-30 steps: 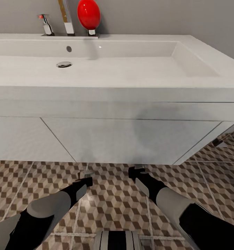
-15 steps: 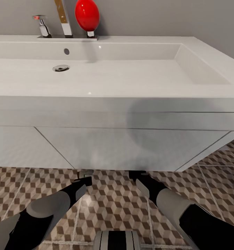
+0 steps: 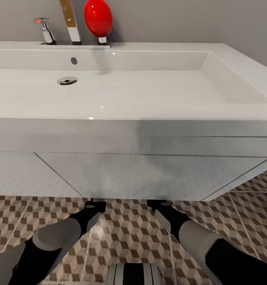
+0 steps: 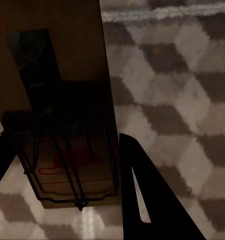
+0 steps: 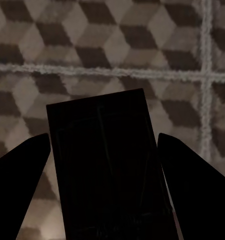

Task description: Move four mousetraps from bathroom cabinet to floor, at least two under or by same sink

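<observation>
— Looking from the left first: the left gripper (image 3: 94, 206) hangs low at the front edge of the bathroom sink (image 3: 141, 174), just above the bathroom floor (image 3: 129, 233). Its wrist camera shows a mousetrap (image 4: 67, 150) lying between the fingers (image 4: 142, 195), brown board with a wire frame and a red mark. Whether the gripper is clamped on it, I cannot tell; the board sits between the dark fingers with tile beneath.

— And the right side?

— Much the same. The right gripper (image 3: 157, 205) is also down by the sink's lower edge, and its wrist view has another mousetrap (image 5: 105, 165), very dark, framed by a finger on each side over the tiles (image 5: 117, 45). There is a sliver of floor between board and fingers, so that grip is uncertain too.

— So which step is this?

— I'd judge it the placing step: two traps brought to the sink, ready to go on the floor under or right beside it.

— What does the next move need?

— Probably lowering both until the boards lie flat on the tile, spreading the jaws, then lifting out without dragging them.
</observation>
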You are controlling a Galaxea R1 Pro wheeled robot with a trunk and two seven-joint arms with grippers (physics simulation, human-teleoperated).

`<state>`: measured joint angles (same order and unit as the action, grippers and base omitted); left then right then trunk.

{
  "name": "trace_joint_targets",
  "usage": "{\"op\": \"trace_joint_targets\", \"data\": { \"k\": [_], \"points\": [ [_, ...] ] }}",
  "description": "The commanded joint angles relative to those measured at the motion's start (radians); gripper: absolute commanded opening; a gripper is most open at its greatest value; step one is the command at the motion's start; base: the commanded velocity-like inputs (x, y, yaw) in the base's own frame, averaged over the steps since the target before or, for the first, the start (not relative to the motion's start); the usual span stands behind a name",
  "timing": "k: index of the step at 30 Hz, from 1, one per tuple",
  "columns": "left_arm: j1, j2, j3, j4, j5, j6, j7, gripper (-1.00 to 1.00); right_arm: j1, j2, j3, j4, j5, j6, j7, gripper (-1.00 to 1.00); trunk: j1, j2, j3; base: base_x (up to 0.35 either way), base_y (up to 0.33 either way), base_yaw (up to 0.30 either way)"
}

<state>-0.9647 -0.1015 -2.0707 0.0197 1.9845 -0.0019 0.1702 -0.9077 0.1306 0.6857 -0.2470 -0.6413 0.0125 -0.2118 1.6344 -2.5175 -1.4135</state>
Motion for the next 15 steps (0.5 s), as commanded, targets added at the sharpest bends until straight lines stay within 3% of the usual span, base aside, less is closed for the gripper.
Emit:
{"op": "trace_joint_targets", "data": {
  "k": [1,5,15],
  "points": [
    [0.000,-0.001,-0.009,0.000,0.004,0.000,0.003,-1.00,-0.039,0.000,0.011,-0.002,-0.001,0.001,-0.006,-1.00,0.000,0.000,0.000,0.030,0.000,0.000],
    [0.000,-0.001,-0.009,0.000,0.004,0.000,0.003,-1.00,-0.038,0.000,0.011,-0.002,-0.001,-0.035,-0.005,-1.00,0.000,0.000,0.000,0.009,0.000,0.000],
    [0.000,0.000,-0.012,0.003,0.002,0.002,0.008,-1.00,-0.037,0.000,0.011,-0.002,-0.001,-0.042,-0.003,-1.00,0.000,0.000,0.000,0.000,0.000,0.000]
  ]
}}
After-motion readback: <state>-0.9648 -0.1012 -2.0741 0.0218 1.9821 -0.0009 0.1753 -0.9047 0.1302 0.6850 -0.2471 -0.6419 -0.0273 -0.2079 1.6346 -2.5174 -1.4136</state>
